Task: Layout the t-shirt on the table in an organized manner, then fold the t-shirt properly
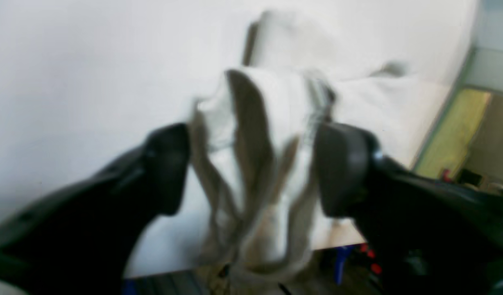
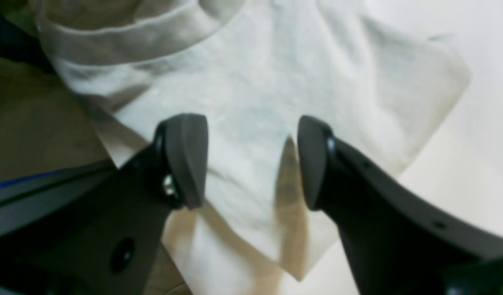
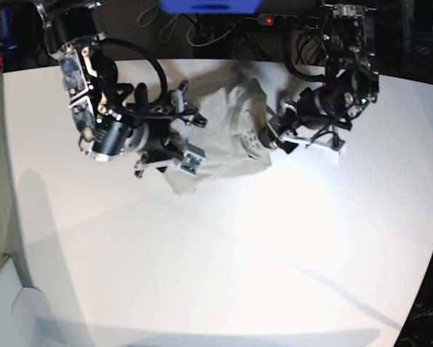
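The light grey-beige t-shirt (image 3: 220, 144) lies crumpled near the far edge of the white table (image 3: 216, 253), between my two arms. In the left wrist view, a bunched fold of the t-shirt (image 1: 276, 102) stands up between the spread fingers of my left gripper (image 1: 251, 164); the picture is blurred and the cloth looks loose. Part of it lies close to the table (image 1: 71, 61) edge. My right gripper (image 2: 251, 159) hovers open over a flatter stretch of the t-shirt (image 2: 255, 73), below the collar band. In the base view, the left gripper (image 3: 270, 137) is at the shirt's right side and the right gripper (image 3: 191, 130) at its left.
Beyond the table's far edge lie cables and a power strip (image 3: 267, 20), with a blue object (image 3: 209, 6) beside them. The floor shows past the table edge (image 1: 452, 135) in the left wrist view. The white tabletop stretches towards the camera in the base view.
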Available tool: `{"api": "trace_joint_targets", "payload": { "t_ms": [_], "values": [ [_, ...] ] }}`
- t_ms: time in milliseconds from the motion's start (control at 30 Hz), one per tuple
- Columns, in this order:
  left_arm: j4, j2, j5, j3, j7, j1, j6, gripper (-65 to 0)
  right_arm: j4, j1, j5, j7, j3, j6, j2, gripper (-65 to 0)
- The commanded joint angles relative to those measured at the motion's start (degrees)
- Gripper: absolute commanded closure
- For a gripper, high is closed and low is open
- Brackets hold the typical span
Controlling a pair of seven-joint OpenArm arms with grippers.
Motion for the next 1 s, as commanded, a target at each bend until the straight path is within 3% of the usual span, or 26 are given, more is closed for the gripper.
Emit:
{"api": "trace_joint_targets", "payload": {
  "t_ms": [0,67,333,567,733,967],
  "values": [
    [0.1,0.1,-0.3,0.4,-0.3,-1.4,0.4,-32.0,1.0,1.1,0.8,0.8,0.2,0.2,0.1,-35.4],
    [-1.4,0.2,-0.1,1.5,-0.3,-2.9,0.4,-24.6,0.8,1.9,0.8,0.8,0.2,0.2,0.1,-35.4],
    [-2.8,-0.1,-0.1,5.2,-3.1,-4.9,0.4,-21.4,0.8,2.2,0.7,0.8,1.5,0.2,0.9,-35.4],
    [-2.8,-0.7,0.0,4.8,-5.9,-5.6,0.4,0.0,0.7,3.4,0.7,0.8,1.6,0.2,1.7,-35.4],
    [-2.8,-1.6,3.5,5.2,-5.7,-7.5,0.5,-0.1,0.7,3.4,0.7,0.8,3.6,0.2,1.8,-35.4],
    [-2.2,-1.6,3.4,5.2,-5.3,-10.7,0.5,-0.1,0.7,3.4,0.7,0.8,4.0,0.2,1.8,-35.4]
  ]
}}
